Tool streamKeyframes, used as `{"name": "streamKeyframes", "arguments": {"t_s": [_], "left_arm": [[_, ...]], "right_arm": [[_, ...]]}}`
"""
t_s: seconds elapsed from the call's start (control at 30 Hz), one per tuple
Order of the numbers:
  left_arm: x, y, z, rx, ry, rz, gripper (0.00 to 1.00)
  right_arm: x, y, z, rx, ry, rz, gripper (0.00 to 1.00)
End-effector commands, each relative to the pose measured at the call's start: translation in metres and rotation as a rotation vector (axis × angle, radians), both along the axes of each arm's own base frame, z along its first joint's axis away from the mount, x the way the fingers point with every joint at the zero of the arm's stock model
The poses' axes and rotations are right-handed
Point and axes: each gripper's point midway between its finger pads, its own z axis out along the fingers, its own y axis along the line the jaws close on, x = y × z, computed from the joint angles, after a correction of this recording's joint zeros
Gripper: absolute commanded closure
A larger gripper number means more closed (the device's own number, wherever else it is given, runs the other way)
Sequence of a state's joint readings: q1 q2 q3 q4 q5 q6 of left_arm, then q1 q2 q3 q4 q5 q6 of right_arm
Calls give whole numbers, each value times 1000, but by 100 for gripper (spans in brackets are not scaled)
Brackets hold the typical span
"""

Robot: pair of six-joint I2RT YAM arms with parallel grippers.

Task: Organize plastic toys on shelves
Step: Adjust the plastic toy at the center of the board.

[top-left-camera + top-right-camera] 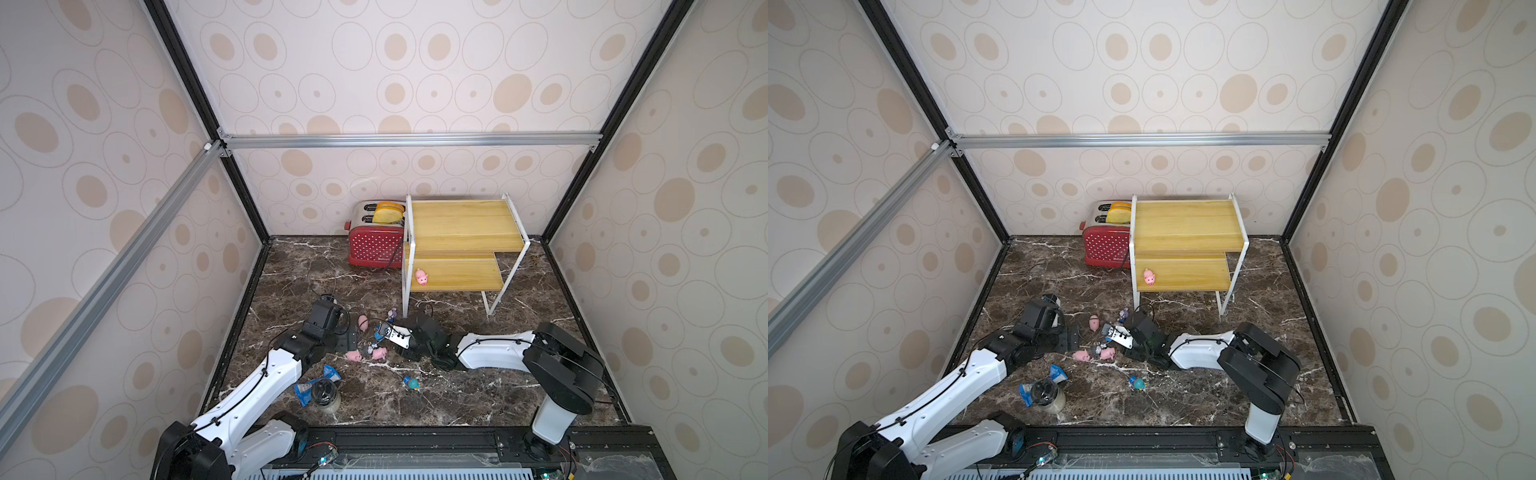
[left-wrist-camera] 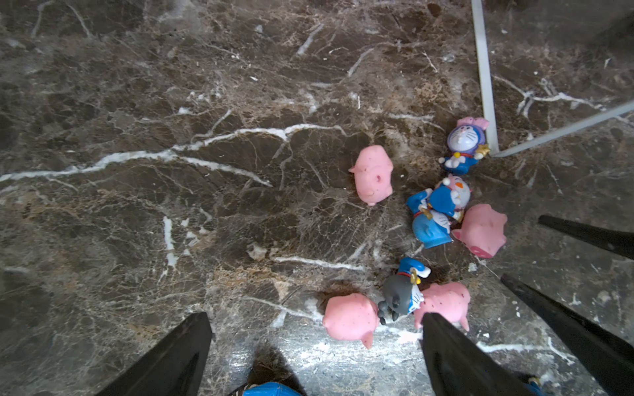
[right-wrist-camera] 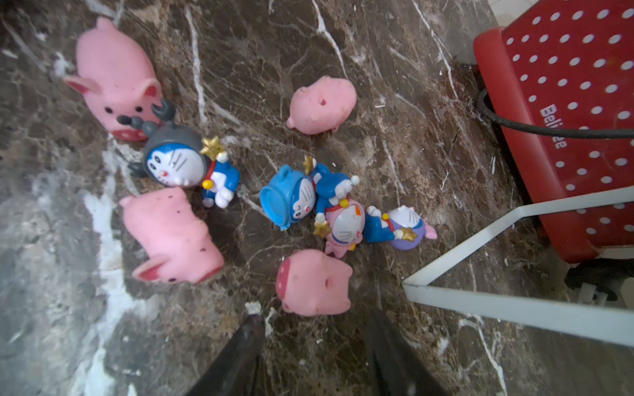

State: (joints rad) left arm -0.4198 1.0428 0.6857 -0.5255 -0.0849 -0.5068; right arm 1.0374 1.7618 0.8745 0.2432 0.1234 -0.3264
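One pink pig (image 1: 422, 276) stands on the lower board of the yellow shelves (image 1: 461, 224). Several plastic toys lie in a cluster on the marble floor in front of the rack's left leg: pigs (image 3: 314, 281) (image 3: 171, 236) (image 3: 116, 75) (image 3: 320, 103) and blue cartoon figurines (image 3: 185, 164) (image 3: 291, 197). One more figurine (image 1: 411, 382) lies alone nearer the front. My right gripper (image 3: 315, 325) is open just short of the nearest pig, with nothing between its fingers. My left gripper (image 2: 316, 319) is wide open over the cluster's other side, with nothing between its fingertips.
A red polka-dot toaster (image 1: 376, 245) with its black cable stands left of the shelves, against the back wall. A dark-lidded jar (image 1: 326, 395) and a crumpled blue wrapper (image 1: 305, 388) lie by the left arm. The rack's white foot frame (image 3: 514, 308) runs close to the right gripper.
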Motion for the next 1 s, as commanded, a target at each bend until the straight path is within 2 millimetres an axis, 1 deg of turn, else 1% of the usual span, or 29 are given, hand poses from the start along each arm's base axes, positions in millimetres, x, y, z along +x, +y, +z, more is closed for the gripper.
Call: {"name": "streamKeyframes", "arguments": {"t_s": [0.0, 0.1, 0.2, 0.3, 0.33, 0.4, 0.5, 0.57, 0.6, 0.67, 0.77, 0.83, 0.97], "left_arm": [[-3, 14, -3, 43, 24, 61, 1], [-5, 20, -8, 75, 47, 76, 1], [-5, 21, -10, 75, 49, 82, 1], [-3, 19, -8, 69, 44, 80, 1], [-3, 19, -7, 70, 43, 78, 1], [-2, 19, -4, 74, 37, 73, 1], [1, 15, -1, 63, 25, 49, 1], [2, 12, -1, 53, 28, 42, 1], [3, 9, 0, 44, 30, 34, 1], [6, 0, 4, 9, 19, 1, 1], [11, -23, 11, -73, 2, -83, 1], [13, -43, 15, -131, -9, -154, 1], [10, -84, 22, -179, -41, -310, 1]], "right_arm": [[-1, 9, -4, -49, -34, 18, 48], [3, 12, -8, -62, -34, 4, 48], [7, 15, -16, -82, -46, -2, 49], [15, 9, -22, -110, -52, -64, 59], [14, 8, -21, -106, -47, -70, 63], [10, 5, -14, -65, -24, -87, 68], [5, -5, -1, 15, 49, -140, 82], [1, -14, 7, 82, 126, -184, 84], [-1, -19, 14, 126, 162, -209, 84], [-7, -28, 25, 247, 276, -266, 85], [-13, -44, 29, 416, 447, -366, 85], [-14, -55, 25, 501, 537, -423, 85], [-9, -77, 7, 619, 681, -552, 83]]}}
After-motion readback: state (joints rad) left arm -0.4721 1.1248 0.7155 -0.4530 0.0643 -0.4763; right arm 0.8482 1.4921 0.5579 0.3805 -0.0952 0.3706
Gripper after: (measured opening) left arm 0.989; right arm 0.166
